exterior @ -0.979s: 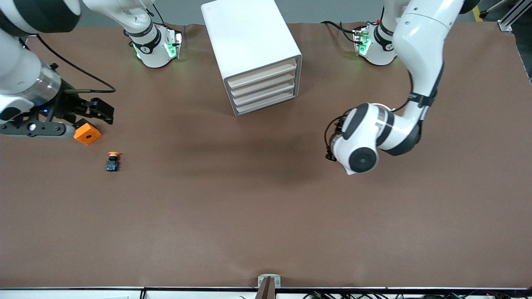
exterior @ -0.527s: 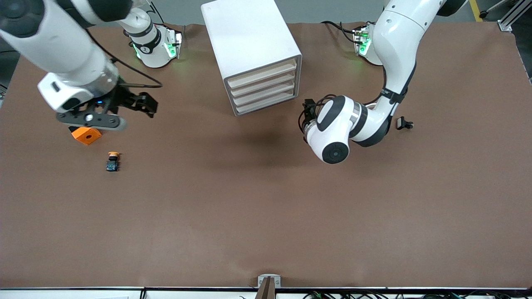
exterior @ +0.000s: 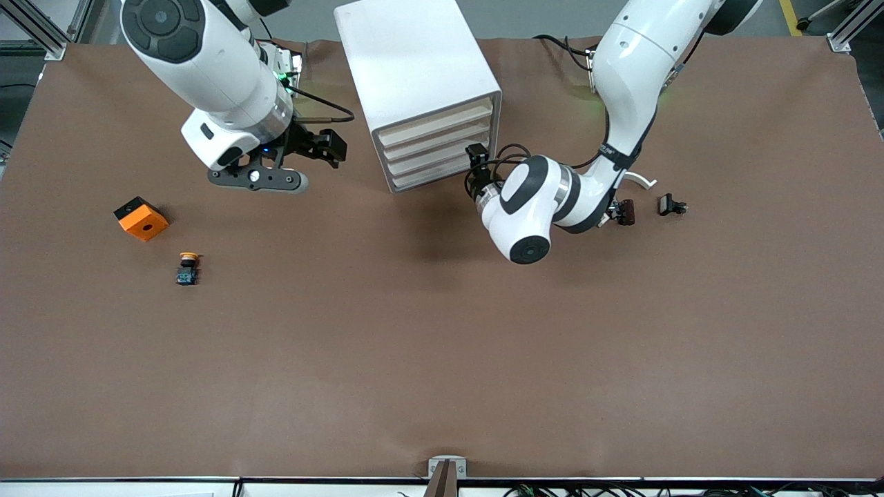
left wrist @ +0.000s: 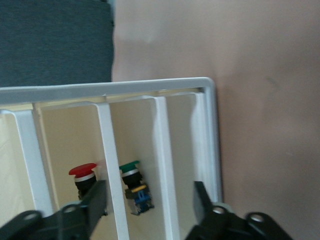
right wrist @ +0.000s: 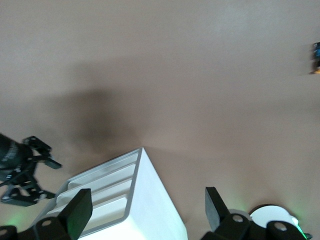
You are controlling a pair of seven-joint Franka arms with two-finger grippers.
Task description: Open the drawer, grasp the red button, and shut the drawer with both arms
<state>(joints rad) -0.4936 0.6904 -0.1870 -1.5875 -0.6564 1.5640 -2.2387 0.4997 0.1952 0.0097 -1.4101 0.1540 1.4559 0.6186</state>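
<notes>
- Both arms have swung toward the cabinet (exterior: 418, 83) since the earlier frames.
- Yellow-capped button (exterior: 187, 268) and orange cube (exterior: 141, 219) lie on the worktop (exterior: 442, 359) toward the right arm's end.
- Left gripper (exterior: 476, 159), jaws open and empty, sits at the drawer (exterior: 442, 172) fronts.
- Right gripper (exterior: 324, 148), jaws open and empty, hangs beside the cabinet.
- Red-capped button (left wrist: 84, 176) rests inside the cabinet, beside a green-capped one (left wrist: 132, 180).

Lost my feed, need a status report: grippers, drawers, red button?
Left gripper open at the drawers, all shut. Right gripper open beside cabinet. Red button inside, nothing blocking.
</notes>
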